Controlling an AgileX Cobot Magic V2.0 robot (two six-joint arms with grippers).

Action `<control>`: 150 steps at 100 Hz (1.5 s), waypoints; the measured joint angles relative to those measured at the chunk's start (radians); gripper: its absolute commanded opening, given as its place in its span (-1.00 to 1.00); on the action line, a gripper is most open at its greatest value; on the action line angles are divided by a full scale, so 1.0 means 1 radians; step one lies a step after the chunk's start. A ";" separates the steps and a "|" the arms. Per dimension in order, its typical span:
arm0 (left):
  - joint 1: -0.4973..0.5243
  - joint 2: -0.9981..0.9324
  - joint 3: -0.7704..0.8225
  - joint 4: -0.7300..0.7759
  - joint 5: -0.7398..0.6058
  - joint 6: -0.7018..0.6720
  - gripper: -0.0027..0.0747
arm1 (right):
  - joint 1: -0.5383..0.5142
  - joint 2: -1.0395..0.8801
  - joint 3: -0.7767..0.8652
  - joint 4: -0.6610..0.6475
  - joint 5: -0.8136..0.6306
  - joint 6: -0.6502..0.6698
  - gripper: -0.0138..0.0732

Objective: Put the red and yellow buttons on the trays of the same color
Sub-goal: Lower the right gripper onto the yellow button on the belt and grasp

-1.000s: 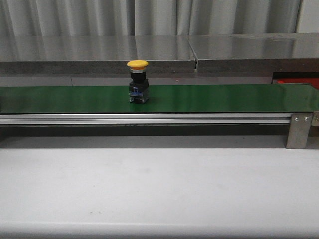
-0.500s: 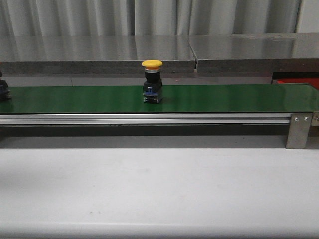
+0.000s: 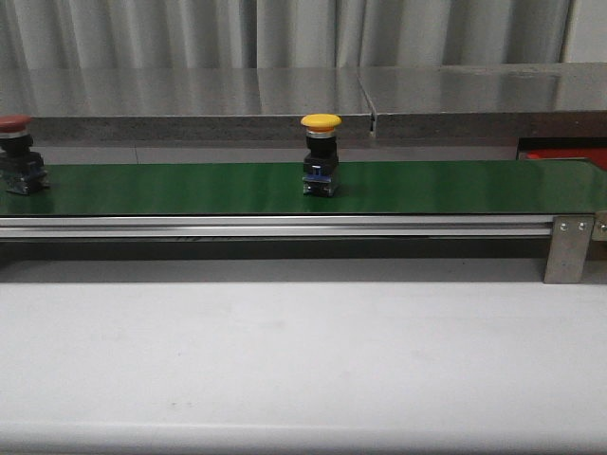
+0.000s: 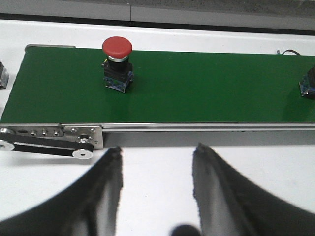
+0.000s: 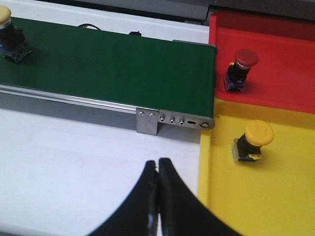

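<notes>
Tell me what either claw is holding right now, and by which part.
Nothing is held. The left claw is open and empty; the right claw is shut on nothing.

Readable text: none in any view.
Yellow button (image 3: 321, 154): blue patch on its lower body, too small to show any lettering.
Red button (image 4: 117, 64): plain cap, blue base, no legible marking.
Conveyor belt (image 3: 427, 185): plain green surface, no print or numbers.
Belt end bracket (image 5: 174, 119): bare metal with screws, no stamp that can be read.
Red tray (image 5: 285, 73): plain, no label; the red-capped button in it (image 5: 241, 69) shows no writing.
Yellow tray (image 5: 275, 196): plain, no label; the yellow-capped button in it (image 5: 253, 141) has a blue and yellow base, details blurred.
</notes>
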 measured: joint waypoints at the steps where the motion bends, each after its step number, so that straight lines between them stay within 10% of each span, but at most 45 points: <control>1: 0.000 -0.006 0.004 0.000 0.000 0.000 -0.57 | 0.000 0.000 0.000 0.000 0.000 0.000 -0.95; 18: 0.000 -0.136 0.063 -0.004 -0.002 0.000 -0.98 | 0.000 0.000 0.000 0.000 0.007 0.000 -0.70; 48: 0.000 -0.174 0.070 -0.008 -0.002 0.000 -0.98 | 0.000 0.000 0.000 0.072 0.024 0.000 0.74; 93: 0.000 -0.174 0.072 -0.008 -0.002 0.000 -0.98 | 0.007 0.282 -0.255 0.126 0.114 -0.002 0.68; 150: 0.000 -0.174 0.074 -0.008 -0.002 0.000 -0.98 | 0.255 0.920 -0.601 0.132 0.067 -0.070 0.68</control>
